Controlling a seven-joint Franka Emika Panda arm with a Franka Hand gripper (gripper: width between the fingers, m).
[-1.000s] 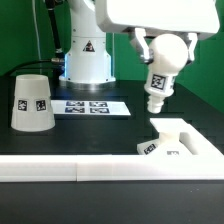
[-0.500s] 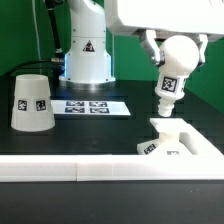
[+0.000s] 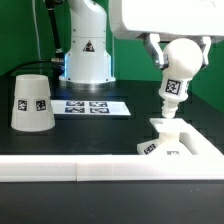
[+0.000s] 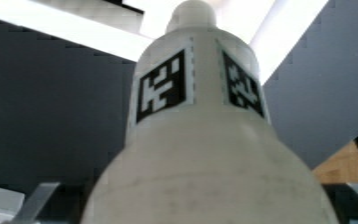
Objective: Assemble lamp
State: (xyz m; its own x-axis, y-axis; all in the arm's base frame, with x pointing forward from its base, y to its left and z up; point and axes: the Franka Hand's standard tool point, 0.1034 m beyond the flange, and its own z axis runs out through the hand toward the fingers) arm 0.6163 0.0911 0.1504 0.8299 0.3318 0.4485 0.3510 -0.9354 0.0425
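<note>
The white rounded bulb [image 3: 176, 75] hangs in my gripper [image 3: 178, 50] at the exterior view's right, its narrow neck pointing down and a square marker on its side. Its tip is just above the flat stepped base [image 3: 180, 140], which lies on the black table at the right front. I cannot tell whether the tip touches the base. The cup-like shade [image 3: 32, 102] stands mouth down at the left. In the wrist view the bulb [image 4: 197, 120] fills the picture, with two markers on its neck; my grey fingertips [image 4: 41, 196] sit on either side of its wide end.
The marker board [image 3: 90, 106] lies flat between the shade and the arm's white pedestal [image 3: 87, 50]. A white rail [image 3: 60, 170] runs across the table. A green wall stands behind.
My gripper has carried the bulb toward the exterior view's right, so its neck is now over the base.
</note>
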